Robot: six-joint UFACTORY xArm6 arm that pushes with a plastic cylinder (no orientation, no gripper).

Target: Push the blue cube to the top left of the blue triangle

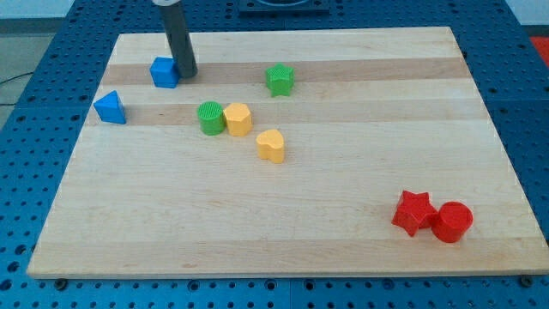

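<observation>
The wooden board (283,215) fills most of the view, resting on a blue perforated table (26,94). The dark rod (178,39) comes down from the view's top, and my tip (187,74) sits touching the right side of the blue cube (164,72); being a plain rod, it has nothing to spread or pinch.

The blue cube lies near the board's top-left corner, up and to the right of the blue triangle (110,107), which sits close to the left edge. The 2 are apart, with bare wood between them.

To the right, the green cylinder (210,118) touches the yellow block (238,118); the yellow heart (271,146) lies just below them, and the green star (280,79) above. The red star (413,212) and red cylinder (452,221) touch in the bottom-right corner, well apart from everything else.
</observation>
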